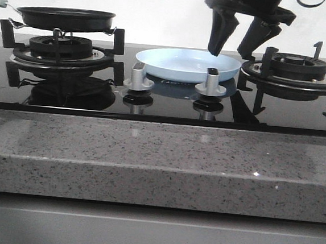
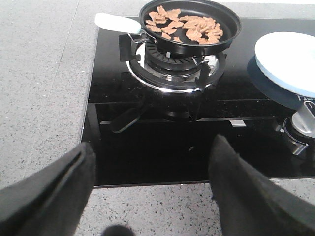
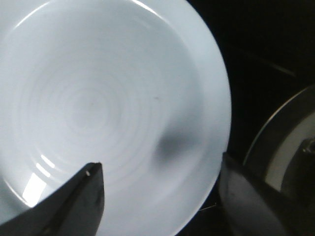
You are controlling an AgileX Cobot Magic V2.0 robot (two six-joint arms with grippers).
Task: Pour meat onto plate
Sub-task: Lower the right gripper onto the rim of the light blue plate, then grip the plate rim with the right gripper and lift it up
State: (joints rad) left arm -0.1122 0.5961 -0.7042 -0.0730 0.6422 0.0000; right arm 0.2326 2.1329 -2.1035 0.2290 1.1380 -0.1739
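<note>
The meat (image 2: 186, 25) is many small reddish-brown slices inside a black frying pan (image 2: 231, 29) on the left burner; the pan (image 1: 66, 17) has a pale handle (image 2: 114, 22). The pale light-blue plate (image 1: 180, 59) lies empty on the black hob between the burners, and shows in the left wrist view (image 2: 288, 59) and the right wrist view (image 3: 98, 108). My right gripper (image 1: 235, 49) hangs open above the plate's right edge, empty (image 3: 160, 169). My left gripper (image 2: 152, 152) is open and empty over the hob's front edge, well short of the pan.
Two silver knobs (image 1: 138, 74) (image 1: 211, 81) stand in front of the plate. The right burner grate (image 1: 296, 71) is just right of the plate. A speckled grey stone counter (image 1: 148, 155) runs along the front and along the hob's left side (image 2: 44, 73).
</note>
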